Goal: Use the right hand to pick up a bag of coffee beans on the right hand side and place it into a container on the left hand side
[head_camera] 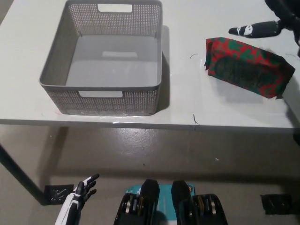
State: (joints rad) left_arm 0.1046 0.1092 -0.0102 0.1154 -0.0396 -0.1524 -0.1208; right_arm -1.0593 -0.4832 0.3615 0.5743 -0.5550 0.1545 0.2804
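A red and green bag of coffee beans (248,67) lies flat on the right side of the white table (187,103). My black right hand (267,26) hovers just beyond the bag's far edge, near the picture's top right, with one finger stretched leftward and holding nothing. Much of that hand is cut off by the frame. A grey mesh basket (107,58) stands empty on the left part of the table. My white left hand (77,199) hangs open below the table's front edge at the lower left.
The table's front edge runs across the middle of the picture, with concrete floor below it. A table leg (18,176) slants at the lower left. Bare tabletop lies between the basket and the bag.
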